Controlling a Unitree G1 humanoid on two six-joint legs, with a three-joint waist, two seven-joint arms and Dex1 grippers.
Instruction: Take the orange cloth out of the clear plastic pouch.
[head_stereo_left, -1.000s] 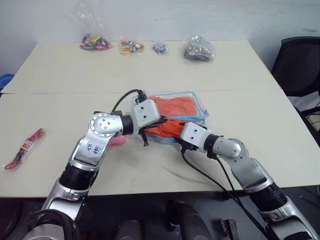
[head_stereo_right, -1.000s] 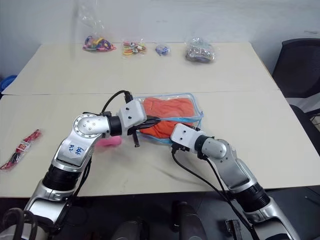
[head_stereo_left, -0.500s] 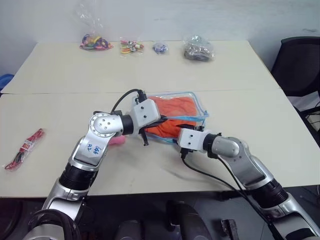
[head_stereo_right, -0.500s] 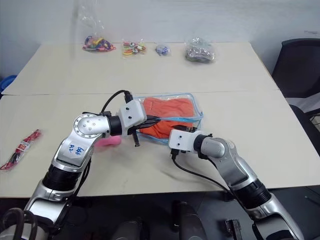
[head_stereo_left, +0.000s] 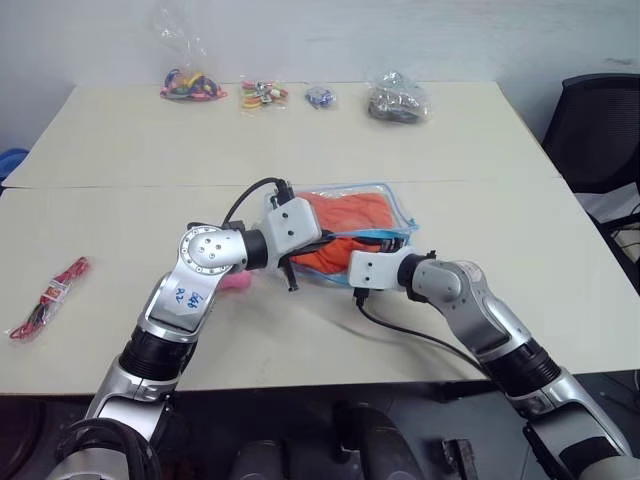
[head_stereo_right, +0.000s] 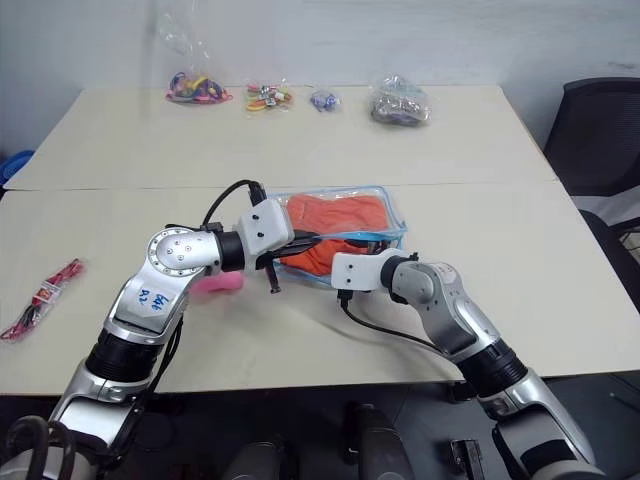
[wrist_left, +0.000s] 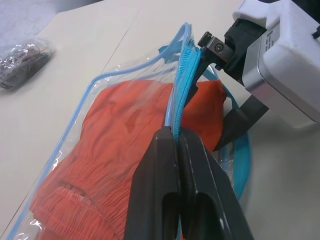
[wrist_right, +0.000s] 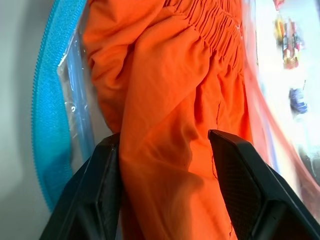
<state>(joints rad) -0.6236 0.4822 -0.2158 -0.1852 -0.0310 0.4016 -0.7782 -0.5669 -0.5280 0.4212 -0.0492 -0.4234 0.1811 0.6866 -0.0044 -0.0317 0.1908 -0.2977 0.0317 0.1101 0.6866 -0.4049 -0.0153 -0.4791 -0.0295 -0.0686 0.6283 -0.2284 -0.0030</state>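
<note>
The clear plastic pouch (head_stereo_left: 402, 216) with its light blue zipper border lies at mid-table, and the orange cloth (head_stereo_left: 348, 214) is inside it. My left gripper (wrist_left: 173, 134) is shut on the blue zipper edge and holds the pouch mouth raised. My right gripper (wrist_right: 165, 135) reaches into that mouth from the right. Its two black fingers (wrist_right: 107, 190) stand apart on either side of a bulging fold of the orange cloth (wrist_right: 165, 90). In the left eye view the right hand's white housing (head_stereo_left: 367, 269) sits just to the right of the left gripper (head_stereo_left: 322, 241).
A pink toy (head_stereo_left: 236, 282) lies behind my left forearm. A red cable bundle (head_stereo_left: 50, 297) lies at the left. Small bags of trinkets (head_stereo_left: 192, 83) (head_stereo_left: 398, 100) line the far table edge. A black chair (head_stereo_left: 600, 130) stands at the right.
My right gripper has slid left towards the pouch mouth and its wrist has rolled. The left gripper and the pouch have not moved.
</note>
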